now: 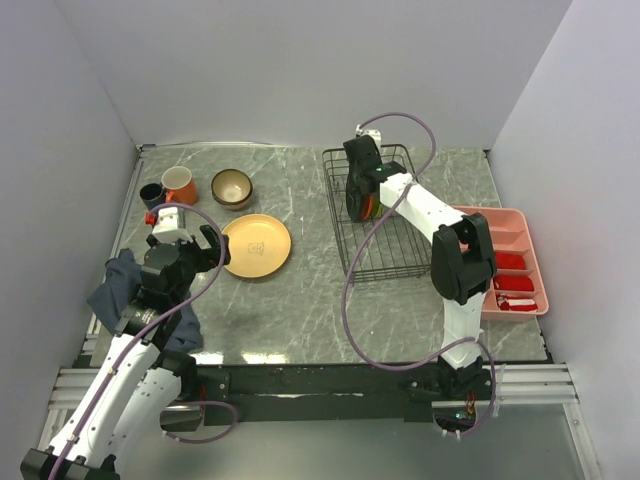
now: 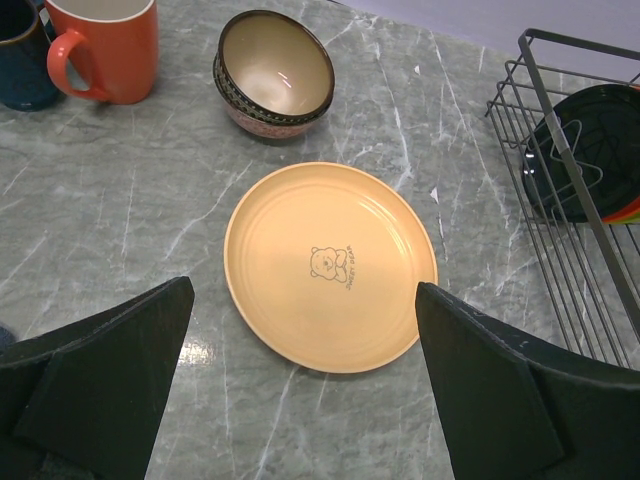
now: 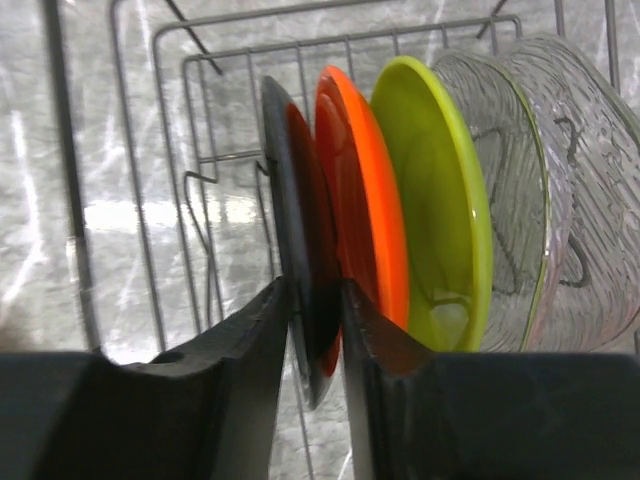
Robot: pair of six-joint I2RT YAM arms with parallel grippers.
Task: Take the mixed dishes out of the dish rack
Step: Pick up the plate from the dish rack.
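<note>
The black wire dish rack (image 1: 390, 255) holds upright plates: a dark plate (image 3: 290, 200), an orange-red plate (image 3: 355, 180) and a green plate (image 3: 440, 200). My right gripper (image 3: 315, 300) reaches down into the rack (image 1: 358, 195), its fingers pressed on both faces of the dark plate's rim. On the table left of the rack lie a tan plate (image 2: 330, 265), stacked bowls (image 2: 273, 72), an orange mug (image 2: 105, 45) and a dark-blue cup (image 2: 20, 60). My left gripper (image 2: 302, 290) hovers open just short of the tan plate, holding nothing.
Clear glass dishes (image 3: 560, 180) stand behind the green plate in the rack. A pink divided tray (image 1: 510, 260) with red items sits right of the rack. A dark cloth (image 1: 120, 285) lies at the table's left edge beside my left arm.
</note>
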